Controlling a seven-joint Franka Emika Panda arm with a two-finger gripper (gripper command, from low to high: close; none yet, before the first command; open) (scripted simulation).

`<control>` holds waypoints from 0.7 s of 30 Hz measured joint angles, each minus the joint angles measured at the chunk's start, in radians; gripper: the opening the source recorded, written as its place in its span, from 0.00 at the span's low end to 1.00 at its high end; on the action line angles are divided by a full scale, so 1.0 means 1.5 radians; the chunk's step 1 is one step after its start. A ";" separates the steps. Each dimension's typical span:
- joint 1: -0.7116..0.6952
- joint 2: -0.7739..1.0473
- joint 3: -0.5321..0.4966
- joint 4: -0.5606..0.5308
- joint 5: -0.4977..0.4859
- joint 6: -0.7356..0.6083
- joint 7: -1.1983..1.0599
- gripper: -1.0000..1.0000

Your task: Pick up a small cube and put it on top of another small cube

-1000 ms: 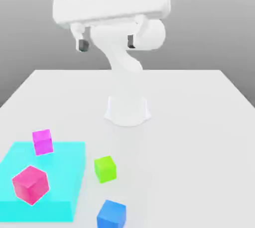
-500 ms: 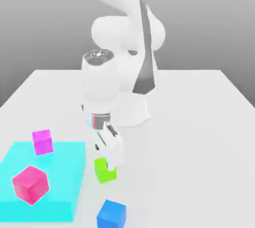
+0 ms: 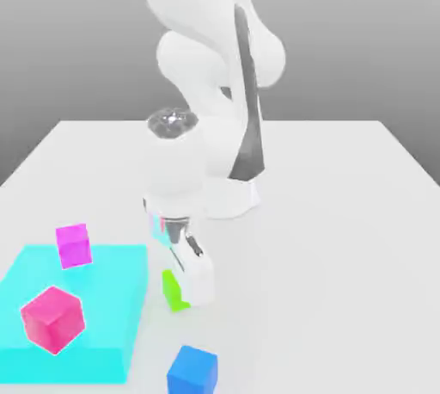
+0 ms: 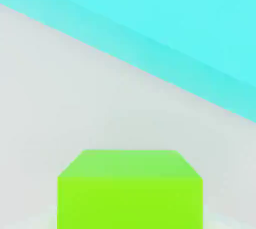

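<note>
The gripper (image 3: pixel 191 291) is closed on the green cube (image 3: pixel 173 290) — down at table (image 3: pixel 326 298) level beside the cyan block (image 3: pixel 86 293), squared to its sides, presumably for an even grip before stacking it on the blue cube (image 3: pixel 192 372).

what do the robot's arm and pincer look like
The arm is glossy white with rounded, tube-like segments, a dark grey strip along one link and a metallic grey round cap at a joint. Near the wrist are small cyan and pink patches. The pincer is white and blocky, with dark slots.
</note>
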 joint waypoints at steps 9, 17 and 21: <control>0.026 -0.041 0.013 0.110 0.004 -0.153 -0.096 0.00; 0.041 0.033 0.040 0.298 0.002 -0.267 -0.234 0.00; 0.049 0.117 0.032 0.320 -0.016 -0.205 -0.235 0.00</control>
